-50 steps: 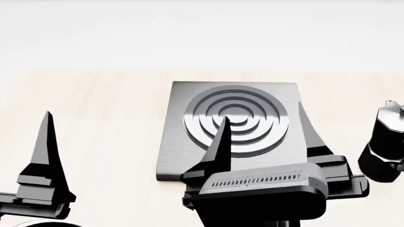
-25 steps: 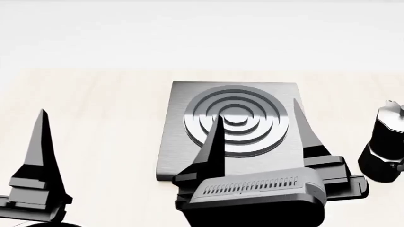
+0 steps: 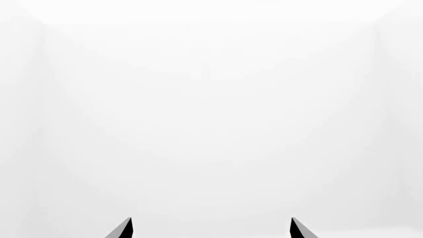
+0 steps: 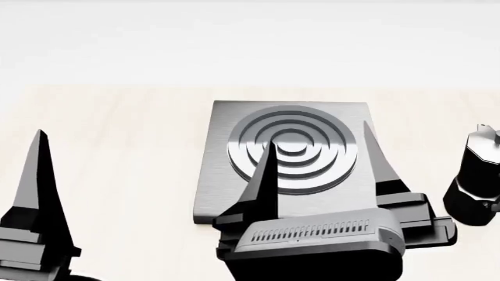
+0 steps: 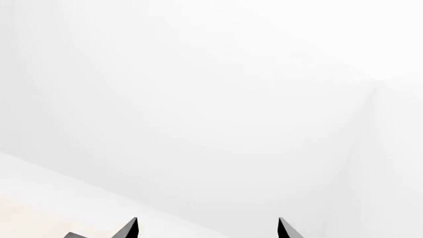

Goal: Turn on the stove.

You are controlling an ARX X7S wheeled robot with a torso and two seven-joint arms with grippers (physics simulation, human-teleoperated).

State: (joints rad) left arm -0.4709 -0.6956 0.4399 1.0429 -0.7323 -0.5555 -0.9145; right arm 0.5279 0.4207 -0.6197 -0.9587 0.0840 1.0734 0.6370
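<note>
Basically right gripper (image 4: 317,155) hung jaws apart over the near half of the stove (image 4: 285,158), knob hidden beneath its body, while left gripper (image 3: 210,228), also spread, sat well off left.

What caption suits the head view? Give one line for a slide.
Open right gripper poised over the grey stove, moka pot at right.

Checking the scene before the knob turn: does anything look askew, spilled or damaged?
Nothing stands out. The stove lies flat and square on the table, and the moka pot stands upright beside it. The knob is hidden behind the right hand.
</note>
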